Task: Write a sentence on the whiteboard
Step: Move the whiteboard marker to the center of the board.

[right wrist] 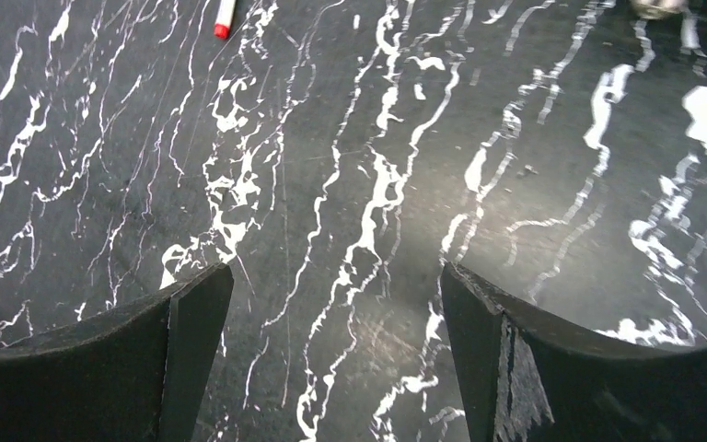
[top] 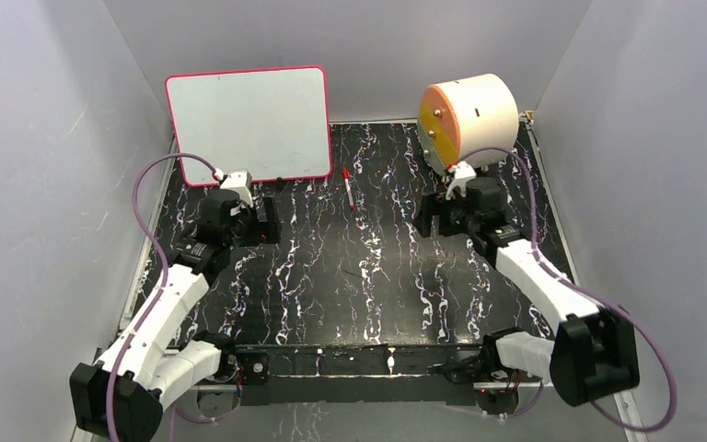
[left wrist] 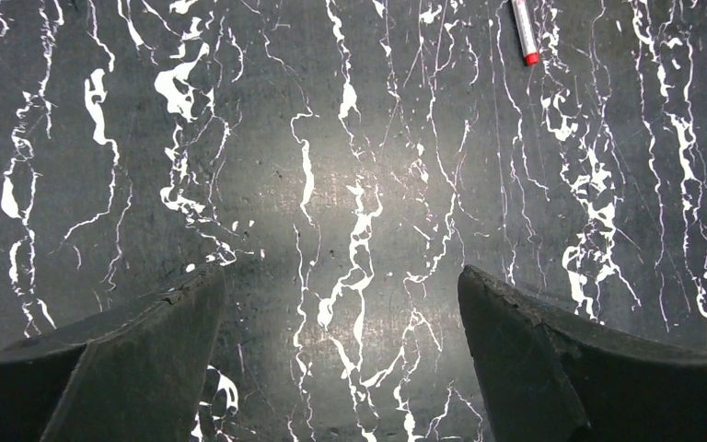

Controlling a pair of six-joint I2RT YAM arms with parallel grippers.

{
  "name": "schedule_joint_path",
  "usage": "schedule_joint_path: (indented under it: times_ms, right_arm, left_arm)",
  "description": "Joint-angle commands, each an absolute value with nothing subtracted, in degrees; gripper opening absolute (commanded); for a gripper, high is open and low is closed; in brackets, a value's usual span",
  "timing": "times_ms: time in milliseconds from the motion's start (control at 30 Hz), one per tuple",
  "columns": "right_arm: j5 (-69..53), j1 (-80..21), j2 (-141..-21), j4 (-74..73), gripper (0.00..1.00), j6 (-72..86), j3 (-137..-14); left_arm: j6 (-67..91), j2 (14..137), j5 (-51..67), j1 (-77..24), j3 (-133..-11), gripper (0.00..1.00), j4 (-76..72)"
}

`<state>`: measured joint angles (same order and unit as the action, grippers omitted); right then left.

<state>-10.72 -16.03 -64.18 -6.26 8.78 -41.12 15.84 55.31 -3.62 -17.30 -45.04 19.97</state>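
We judge the task to be at its very start, with nothing of the writing done. The whiteboard (top: 244, 124) stands at the back left of the worktop (top: 377, 285), leaning against the rear wall, and in the top view its glossy face is bare: we can make out no lettering on it at all. The marker (top: 348, 188) lies flat on the worktop just off the board's lower right corner, between the two arms and apart from both. Its red end also shows at the upper edge of each wrist view, well ahead of the fingers. The left pincer (left wrist: 339, 281) is spread wide and holds nothing, with only the veined black surface between its fingers. The right pincer (right wrist: 336, 276) is likewise wide apart and empty. As we read it, everything is left to do: pick up the marker, uncap it if the cap is on (we cannot tell), bring the tip to the board, and write the whole line. As for readable text, we find none. The board is blank, the marker is too small for any print on its barrel to be read, and the cream cylinder (top: 469, 120) with the orange face at the back right shows only a few small dark marks, no words or brand.
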Motion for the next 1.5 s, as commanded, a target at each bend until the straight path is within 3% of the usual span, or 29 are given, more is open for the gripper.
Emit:
schedule_joint_path:
  times_ms: [0,500,1033,1267,1467]
  right_arm:
    - [-7.09,-21.14,-70.79,1.76,0.91,6.95,-46.22]
    - [5.42,-34.34,-102.39,12.53,0.76,7.83,-63.13]
    - [13.63,-39.16,-120.90,13.09,0.56,10.71,-79.04]
    - [16.87,-39.47,-122.53,10.30,0.31,11.31,-79.41]
    - [19.16,-39.50,-116.62,8.92,0.06,13.30,-70.62]
  left_arm:
    - [15.29,50.71,-5.38,-16.88,-45.71,0.95,20.83]
    - [16.08,49.21,-3.82,-16.73,-44.80,0.95,21.18]
    - [15.91,49.75,-3.07,-16.81,-44.63,0.95,21.01]
    - [15.91,49.92,-3.08,-16.87,-44.56,0.95,20.96]
    - [16.23,50.06,-3.16,-16.72,-44.43,0.95,20.87]
